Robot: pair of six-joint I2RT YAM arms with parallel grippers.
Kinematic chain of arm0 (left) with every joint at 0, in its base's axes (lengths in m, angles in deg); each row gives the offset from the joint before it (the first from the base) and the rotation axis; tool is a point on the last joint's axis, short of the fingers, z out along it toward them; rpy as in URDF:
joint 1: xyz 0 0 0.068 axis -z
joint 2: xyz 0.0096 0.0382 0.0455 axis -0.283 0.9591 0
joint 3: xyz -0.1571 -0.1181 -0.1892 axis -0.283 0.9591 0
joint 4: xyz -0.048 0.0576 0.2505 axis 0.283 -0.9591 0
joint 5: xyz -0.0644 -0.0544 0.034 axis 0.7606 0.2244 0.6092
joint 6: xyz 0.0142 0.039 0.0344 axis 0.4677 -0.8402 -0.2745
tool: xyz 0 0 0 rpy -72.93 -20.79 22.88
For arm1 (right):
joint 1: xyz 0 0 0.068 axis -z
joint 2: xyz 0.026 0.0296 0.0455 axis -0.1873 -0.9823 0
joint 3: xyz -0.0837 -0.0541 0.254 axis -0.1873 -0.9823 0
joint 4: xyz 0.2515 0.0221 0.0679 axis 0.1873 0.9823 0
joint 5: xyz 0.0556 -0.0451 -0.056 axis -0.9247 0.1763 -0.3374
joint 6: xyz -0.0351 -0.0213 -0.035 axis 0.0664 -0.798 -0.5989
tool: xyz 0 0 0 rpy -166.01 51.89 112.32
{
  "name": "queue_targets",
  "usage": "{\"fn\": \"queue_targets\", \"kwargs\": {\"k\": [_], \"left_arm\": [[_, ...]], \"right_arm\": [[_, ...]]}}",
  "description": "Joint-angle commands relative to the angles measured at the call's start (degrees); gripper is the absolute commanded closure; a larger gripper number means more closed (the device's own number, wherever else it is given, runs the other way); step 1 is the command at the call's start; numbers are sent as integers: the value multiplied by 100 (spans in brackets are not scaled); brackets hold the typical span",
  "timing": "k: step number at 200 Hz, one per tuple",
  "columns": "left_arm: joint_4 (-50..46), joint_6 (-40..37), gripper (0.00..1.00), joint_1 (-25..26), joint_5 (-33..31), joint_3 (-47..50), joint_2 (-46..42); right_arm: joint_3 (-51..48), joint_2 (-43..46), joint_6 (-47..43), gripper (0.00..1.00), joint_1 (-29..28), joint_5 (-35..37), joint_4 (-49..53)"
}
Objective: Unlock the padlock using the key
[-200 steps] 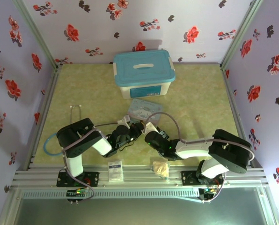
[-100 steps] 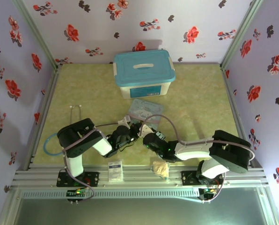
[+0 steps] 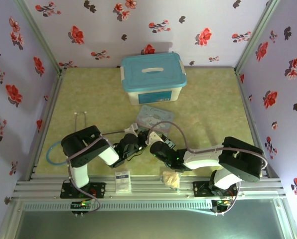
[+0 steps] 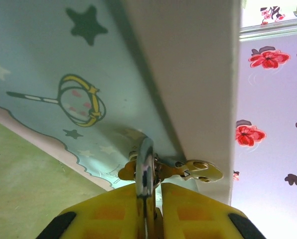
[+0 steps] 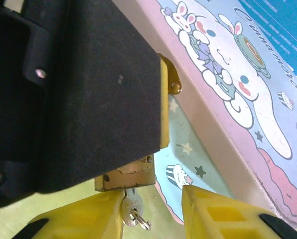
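Padlock, a small brass block, hangs just above the gap between the two yellow fingers of the right gripper, closer to one finger than to the other. The key sits in its underside, and a tiny ring dangles from the key's head. The key head lies just beside the inner edge of the nearer finger; whether they touch cannot be told. The right jaws stand apart with nothing clamped between them. The left gripper has its own yellow fingers pressed together on the padlock's silver shackle, which rises from between the fingertips. Just past those fingertips lies the blue cartoon tin, printed with stars and a wand, its brass hasp right beside the shackle. Seen from above, the two grippers meet tip to tip at the near edge of the tin. Well beyond the fingers stands a teal-lidded storage box. Behind the fingers, toward the arm bases, a beige wad and a white card rest at the edge of the green table.
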Motion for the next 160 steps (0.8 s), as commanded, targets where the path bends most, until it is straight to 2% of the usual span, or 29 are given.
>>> {"fn": "queue_targets", "kwargs": {"k": [1,39,63,112,135,160], "left_arm": [[390,18,100,79,311,21,-151],[381,-4,100,44,309,21,-186],[381,1,100,43,300,21,-204],[383,-8,100,44,274,22,-174],[377,-40,100,41,277,39,-247],[354,-80,100,33,264,66,-297]], "right_arm": [[-84,275,282,62,-50,382,196],[-366,701,295,59,-64,326,132],[-452,926,337,53,-85,-91,197],[-693,895,-11,49,-308,158,-274],[-948,607,-221,49,-443,327,-834],[-1464,222,-729,47,-491,181,-2280]]}}
